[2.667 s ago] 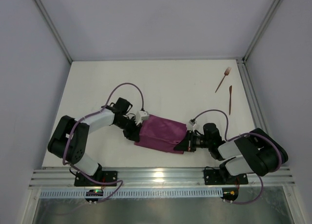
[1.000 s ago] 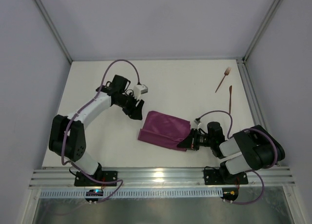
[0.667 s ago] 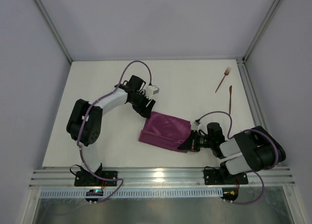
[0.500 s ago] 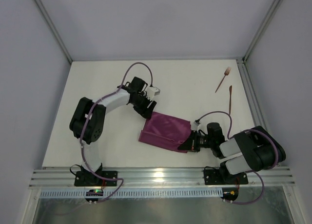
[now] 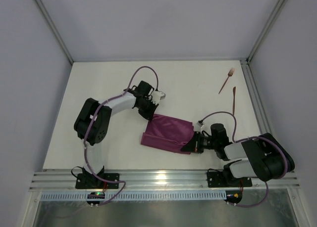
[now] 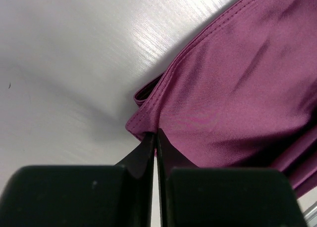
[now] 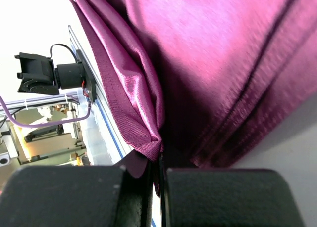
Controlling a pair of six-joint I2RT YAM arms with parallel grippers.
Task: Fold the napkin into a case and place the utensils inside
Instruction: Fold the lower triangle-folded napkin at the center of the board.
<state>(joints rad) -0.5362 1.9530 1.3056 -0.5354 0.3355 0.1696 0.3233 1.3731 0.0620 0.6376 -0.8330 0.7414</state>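
Observation:
The plum-purple napkin (image 5: pixel 166 133) lies folded into a slanted rectangle at mid-table. My left gripper (image 5: pixel 151 115) sits at its far left corner, and in the left wrist view it (image 6: pixel 156 134) is shut on the hemmed corner of the napkin (image 6: pixel 233 88). At the near right corner my right gripper (image 5: pixel 190 144) is low on the table. The right wrist view shows this gripper (image 7: pixel 161 158) shut on a bunched edge of the napkin (image 7: pixel 208 64). Of the utensils, the fork (image 5: pixel 227 80) and knife (image 5: pixel 234 101) lie at the far right, away from both grippers.
An aluminium rail (image 5: pixel 158 180) runs along the near edge, where both arm bases are bolted. A metal frame strip (image 5: pixel 253 101) borders the table's right side, just beyond the utensils. Grey walls enclose the table on three sides.
My left arm has moved from the napkin's near left part to its far left corner, and its jaws have shut there. The right gripper has kept its hold and place.

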